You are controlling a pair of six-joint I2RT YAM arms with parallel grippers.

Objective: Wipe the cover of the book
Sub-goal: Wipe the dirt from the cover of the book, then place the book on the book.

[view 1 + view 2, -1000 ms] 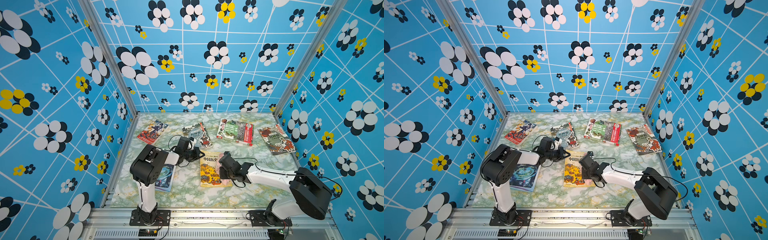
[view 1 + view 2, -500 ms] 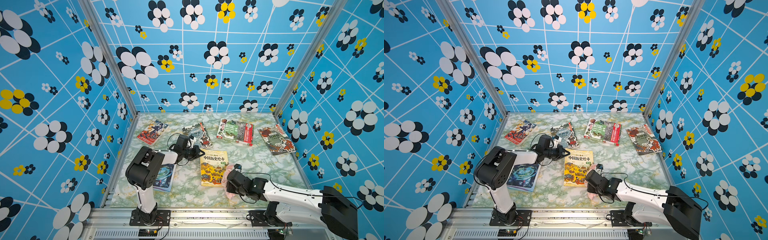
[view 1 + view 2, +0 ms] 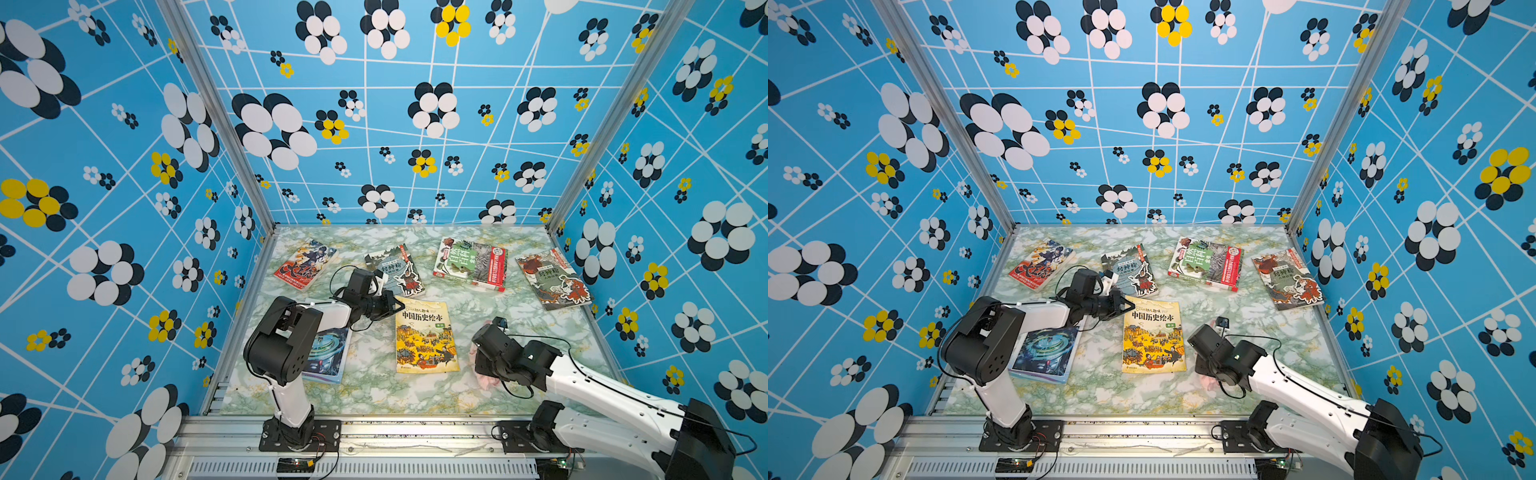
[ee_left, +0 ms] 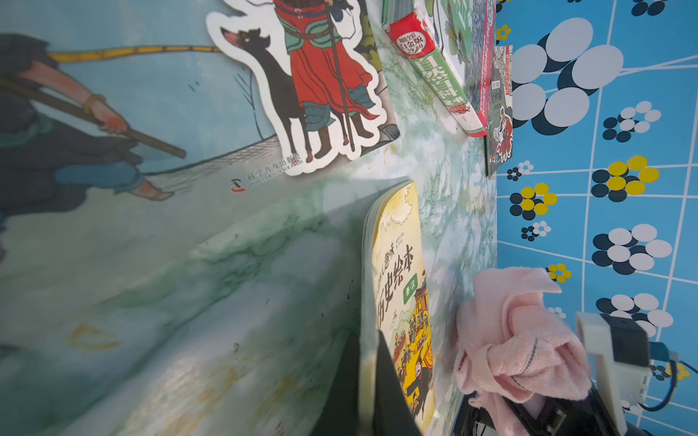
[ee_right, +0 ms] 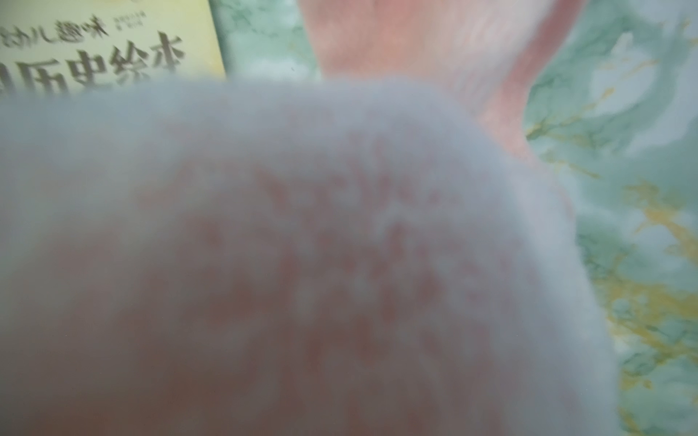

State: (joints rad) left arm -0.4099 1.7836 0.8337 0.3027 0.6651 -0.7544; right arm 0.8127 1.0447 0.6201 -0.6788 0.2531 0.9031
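Nearest us, the right gripper [image 3: 482, 363] is clamped on a bunched pink cloth [image 4: 517, 339], which is held above the table [image 3: 374, 390] just beyond the right edge of the yellow book [image 3: 426, 336], off its cover. The book lies flat, cover up, mid-table. At its far left corner we see the left gripper [image 3: 394, 306], jaws closed, the book's edge showing between its fingers [image 4: 389, 392] in the left wrist view. Beyond lie four more books [image 3: 471, 264].

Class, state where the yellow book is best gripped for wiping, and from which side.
Likely the far left corner of the yellow book, from the left and low: it lies flat and thin, so only an edge pinches, leaving the cover clear.
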